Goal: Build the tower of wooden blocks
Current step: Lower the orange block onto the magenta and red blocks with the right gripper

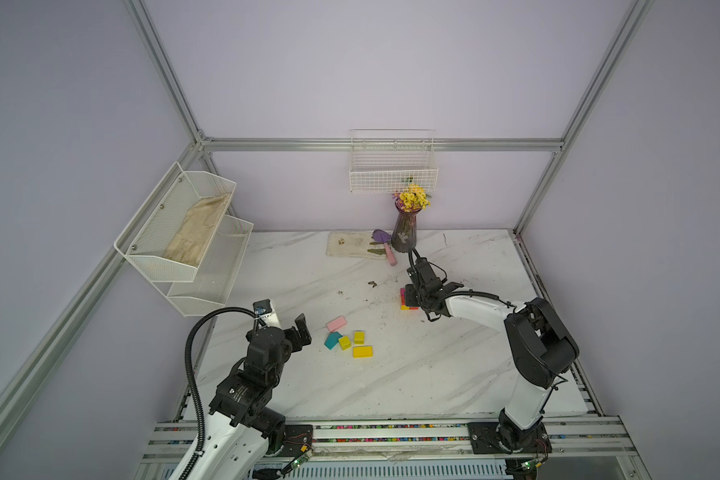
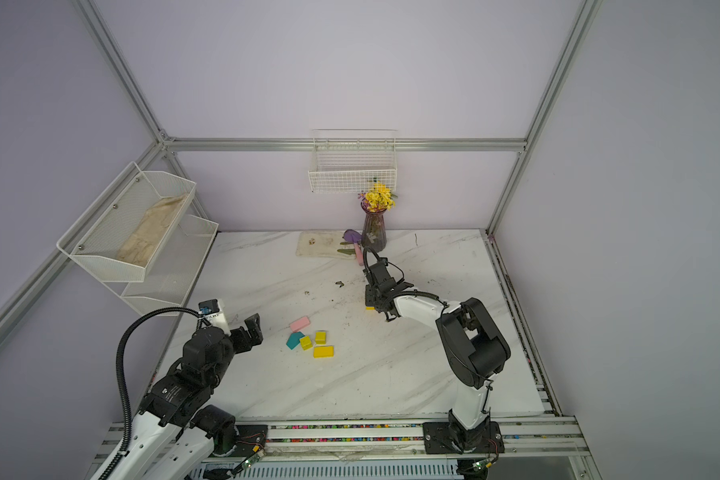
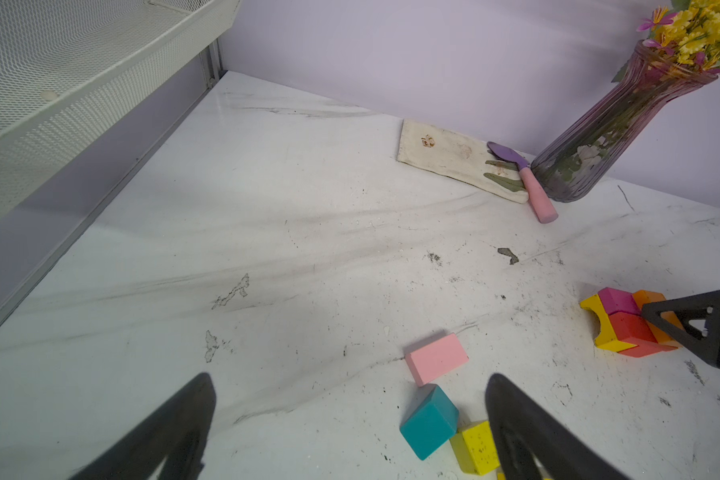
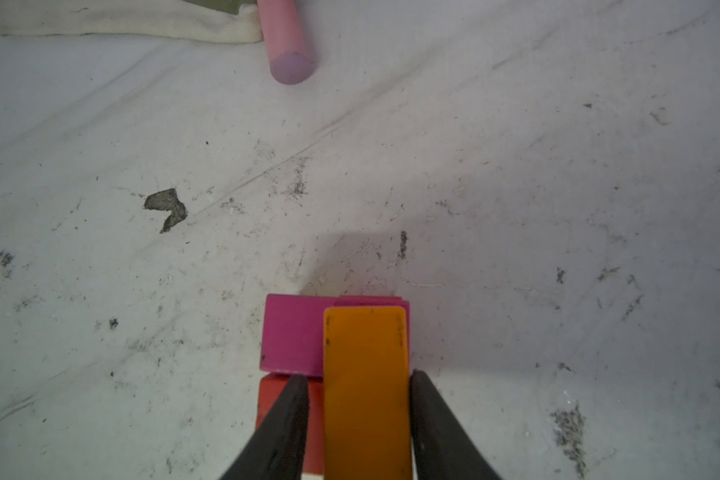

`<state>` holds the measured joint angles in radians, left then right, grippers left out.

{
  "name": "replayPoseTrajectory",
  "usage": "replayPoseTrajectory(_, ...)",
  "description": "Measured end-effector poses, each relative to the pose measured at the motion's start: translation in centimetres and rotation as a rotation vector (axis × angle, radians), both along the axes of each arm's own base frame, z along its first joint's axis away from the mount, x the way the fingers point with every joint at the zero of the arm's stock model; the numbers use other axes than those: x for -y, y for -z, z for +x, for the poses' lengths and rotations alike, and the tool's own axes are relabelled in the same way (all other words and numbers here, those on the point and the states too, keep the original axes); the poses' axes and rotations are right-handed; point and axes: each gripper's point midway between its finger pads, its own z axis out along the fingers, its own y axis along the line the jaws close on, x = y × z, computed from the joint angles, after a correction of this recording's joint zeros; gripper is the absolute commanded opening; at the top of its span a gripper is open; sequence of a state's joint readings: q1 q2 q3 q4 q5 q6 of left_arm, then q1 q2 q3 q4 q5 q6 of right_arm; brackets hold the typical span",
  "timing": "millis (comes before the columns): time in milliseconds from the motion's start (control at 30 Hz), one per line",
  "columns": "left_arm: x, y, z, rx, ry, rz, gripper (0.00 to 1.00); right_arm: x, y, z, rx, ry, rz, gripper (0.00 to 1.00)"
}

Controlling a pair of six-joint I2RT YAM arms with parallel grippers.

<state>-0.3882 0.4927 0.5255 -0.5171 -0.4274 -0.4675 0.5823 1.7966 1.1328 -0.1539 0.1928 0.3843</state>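
The tower [image 1: 403, 300] is a low stack right of the table's middle: yellow arch at the bottom, then red [image 4: 267, 399] and magenta [image 4: 294, 332] blocks. An orange block [image 4: 364, 386] lies on top. My right gripper [image 4: 358, 374] straddles that orange block with its jaws a little apart; a strip of red shows between one finger and the orange. In a top view the arm hides most of the tower [image 2: 370, 308]. Loose blocks lie left of centre: pink [image 1: 336, 323], teal [image 1: 332, 340], two yellow cubes [image 1: 344, 342], a yellow brick [image 1: 362, 351]. My left gripper [image 1: 302, 328] hovers open beside them, holding nothing.
A purple vase of yellow flowers [image 1: 404, 232] stands at the back, close behind the right arm. Beside it lie a stained cloth [image 1: 350, 245] and a pink-handled scoop [image 1: 390, 255]. A wire basket [image 1: 393, 166] hangs on the back wall, mesh shelves [image 1: 184, 237] on the left.
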Motion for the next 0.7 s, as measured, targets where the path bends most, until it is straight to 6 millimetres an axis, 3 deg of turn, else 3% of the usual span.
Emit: replayPoseTrajectory(700, -0.01, 0.00, 0.00, 0.000, 0.000, 0.000, 1.00, -0.17, -0.85, 0.01, 0.013, 0.004, 0.025, 0.43)
